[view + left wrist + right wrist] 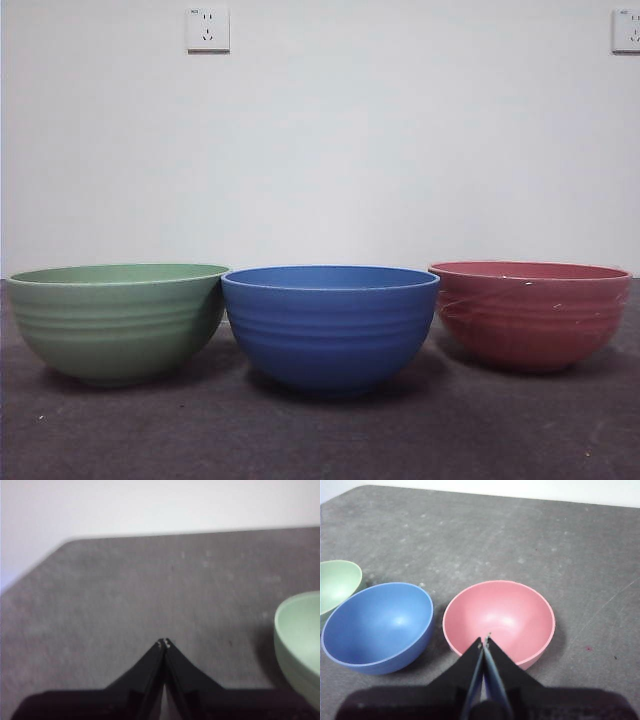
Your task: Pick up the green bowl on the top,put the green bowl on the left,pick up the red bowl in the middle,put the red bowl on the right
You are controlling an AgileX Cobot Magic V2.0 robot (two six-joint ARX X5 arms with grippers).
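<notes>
The green bowl (118,320) stands upright on the table at the left in the front view. It also shows in the left wrist view (300,640) and the right wrist view (337,582). The red bowl (530,312) stands upright at the right. It shows in the right wrist view (499,620), empty. My left gripper (164,643) is shut and empty, above bare table beside the green bowl. My right gripper (485,641) is shut and empty, above the red bowl's near rim. Neither gripper shows in the front view.
A blue bowl (330,322) stands between the green and red bowls, close to both; it also shows in the right wrist view (379,625). The table (320,440) is dark grey, with a white wall behind.
</notes>
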